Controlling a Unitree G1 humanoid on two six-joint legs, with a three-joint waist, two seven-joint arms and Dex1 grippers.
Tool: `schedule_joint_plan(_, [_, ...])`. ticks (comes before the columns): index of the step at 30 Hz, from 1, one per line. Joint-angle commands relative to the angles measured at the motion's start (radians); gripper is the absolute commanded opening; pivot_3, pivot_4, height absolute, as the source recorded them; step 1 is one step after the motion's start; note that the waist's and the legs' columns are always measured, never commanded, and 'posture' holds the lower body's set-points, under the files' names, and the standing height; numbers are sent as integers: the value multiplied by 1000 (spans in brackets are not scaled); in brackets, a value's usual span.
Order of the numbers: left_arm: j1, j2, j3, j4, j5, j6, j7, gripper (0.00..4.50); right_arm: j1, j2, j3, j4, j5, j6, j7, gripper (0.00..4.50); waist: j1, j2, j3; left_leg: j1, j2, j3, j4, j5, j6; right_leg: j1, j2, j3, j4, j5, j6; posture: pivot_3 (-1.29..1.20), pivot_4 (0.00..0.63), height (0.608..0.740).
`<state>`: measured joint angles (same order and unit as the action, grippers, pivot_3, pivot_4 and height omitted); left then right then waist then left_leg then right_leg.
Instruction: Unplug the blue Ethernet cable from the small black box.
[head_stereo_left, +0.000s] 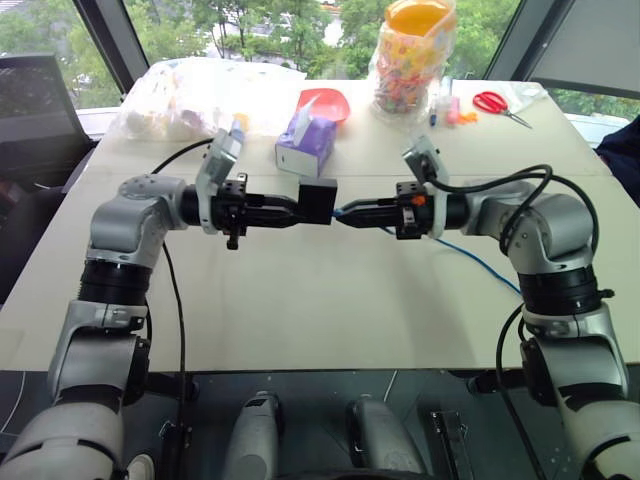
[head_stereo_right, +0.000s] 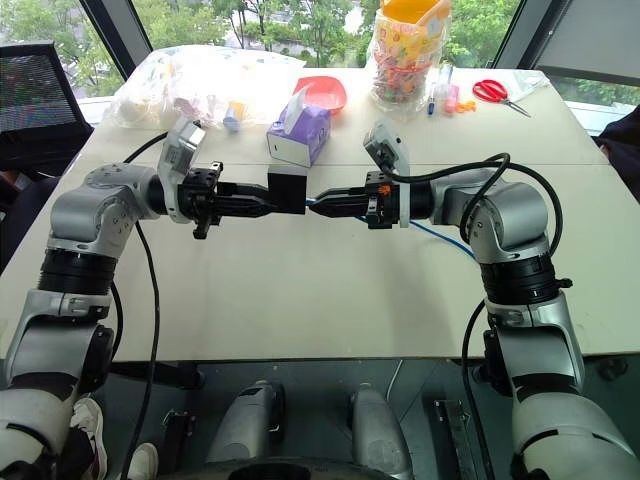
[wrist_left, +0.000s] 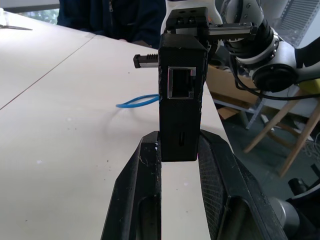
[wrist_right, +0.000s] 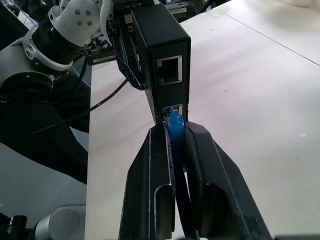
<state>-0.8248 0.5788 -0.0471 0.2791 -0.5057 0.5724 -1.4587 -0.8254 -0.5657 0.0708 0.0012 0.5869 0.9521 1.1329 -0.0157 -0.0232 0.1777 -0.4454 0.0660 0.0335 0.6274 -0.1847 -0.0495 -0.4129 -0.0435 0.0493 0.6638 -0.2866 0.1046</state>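
Both arms raised over the pale counter (head_stereo_left: 300, 300), tools pointing at each other, level, roughly mid-counter.

Left tool (head_stereo_left: 290, 213): fingers pinched on the small black box (head_stereo_left: 320, 202), holding it in the air clear of the counter. Left wrist view shows the box (wrist_left: 181, 95) gripped edge-on between the two fingers, one empty port facing that camera.

Right tool (head_stereo_left: 345, 214): fingers pressed together on the plug end of the blue Ethernet cable (head_stereo_left: 480, 262). Right wrist view: bright blue plug (wrist_right: 175, 127) sandwiched between the black fingers, its tip sitting in the lower port of the box; a second port above it is empty. Plug looks seated in the port; how deep, cannot tell.

Cable run: from the right tool it passes behind the right forearm and drops across the counter toward the near right edge. A short blue loop (wrist_left: 137, 101) lies on the counter, seen in the left wrist view.

Far side of the counter, well apart from the tools: purple tissue box (head_stereo_left: 306, 143), red bowl (head_stereo_left: 328, 102) just behind it, clear bag of mixed items (head_stereo_left: 195, 95) to the left, jar of colourful pieces with a yellow lid (head_stereo_left: 412, 60), red-handled scissors (head_stereo_left: 497, 105) at the far right.
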Motion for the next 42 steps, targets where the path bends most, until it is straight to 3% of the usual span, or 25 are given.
schedule_joint_plan(1, [-4,-1,16,-42,-20,-10,3,499,-28,-8,-1,-38,19,-2,1,59,0,0,0,0,0,0,0,0,0,0,0,0,0,0,0,0,150,735])
schedule_joint_plan(20, [90,78,38,-62,-4,-58,21,499,-62,-53,-16,251,-159,-247,-80,59,0,0,1,-1,0,1,0,0,0,-1,-1,0,0,-1,-2,0,150,735])
schedule_joint_plan(24, [104,-16,32,-28,69,-208,153,499,-138,18,48,524,-370,-442,-293,59,-2,0,1,0,0,2,0,0,0,0,0,1,0,-1,-1,0,150,735])
schedule_joint_plan(31, [116,-219,2,167,235,-533,385,499,-312,126,-4,1020,-508,-585,-645,59,1,0,1,-3,0,3,0,0,0,-3,-1,2,0,1,1,0,150,735])
schedule_joint_plan(34, [107,-276,-8,260,295,-644,464,499,-339,145,-18,1107,-529,-622,-711,1224,2,0,1,-3,-1,4,-2,0,0,-4,-1,2,0,1,1,0,150,735])
schedule_joint_plan(40, [81,-348,-1,408,348,-719,589,499,-345,139,-51,1097,-536,-620,-717,4394,-4,1,1,-4,-1,4,-2,0,0,-6,-1,3,1,1,1,0,150,735])
schedule_joint_plan(42, [73,-365,-4,441,357,-733,610,499,-328,130,-66,1042,-526,-592,-709,4459,-5,1,1,-4,-1,4,-2,0,0,-6,-1,3,1,1,2,0,150,735])
